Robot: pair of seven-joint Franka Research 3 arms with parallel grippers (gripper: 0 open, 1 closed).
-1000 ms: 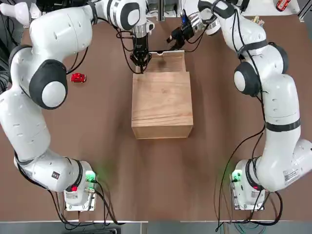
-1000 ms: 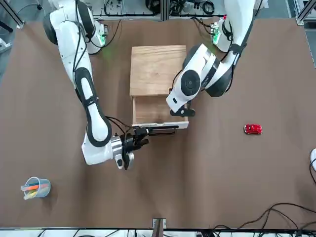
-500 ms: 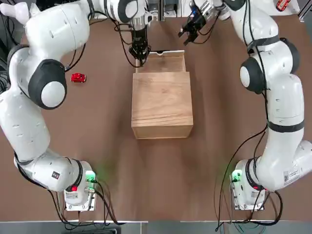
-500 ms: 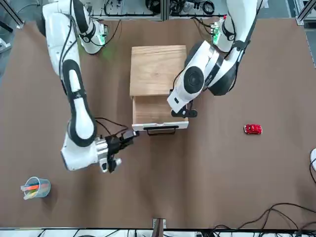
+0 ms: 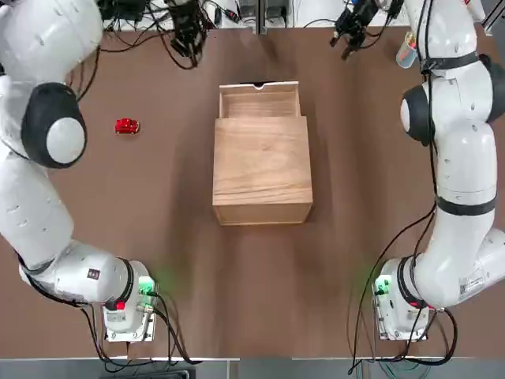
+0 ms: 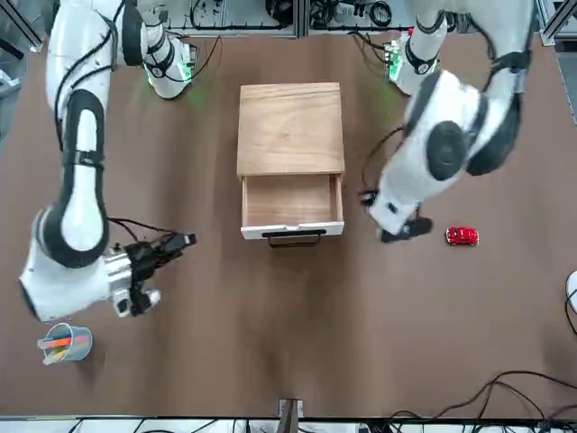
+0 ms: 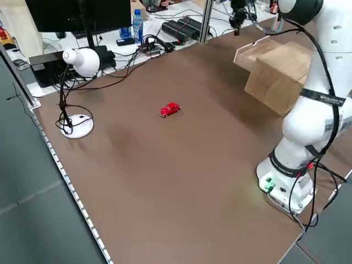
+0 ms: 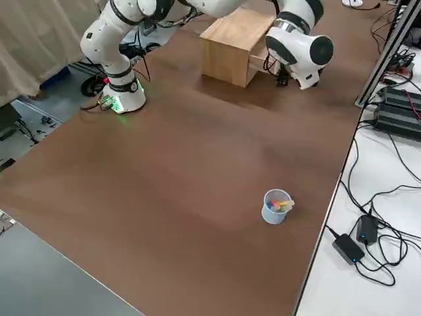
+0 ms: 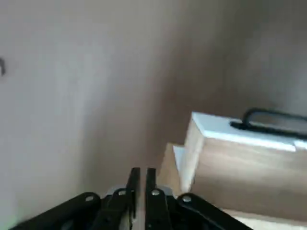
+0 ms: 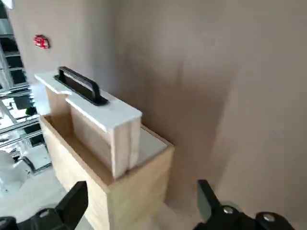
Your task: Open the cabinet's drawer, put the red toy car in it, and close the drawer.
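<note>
Top view — both grippers now off drawer [image 5: 259, 99]

In the top view the left tool [image 5: 189, 35] was motion-blurred near the picture's upper edge, and in the front view the left arm's wrist hid most of it. The right side view had the right arm's wrist covering the drawer [image 8: 260, 62] front, so its handle could not be seen there. The right wrist view cut the cabinet [image 10: 115, 191] off at the picture's lower edge, and the red toy car [image 10: 41, 41] appeared too small for detail.
</note>
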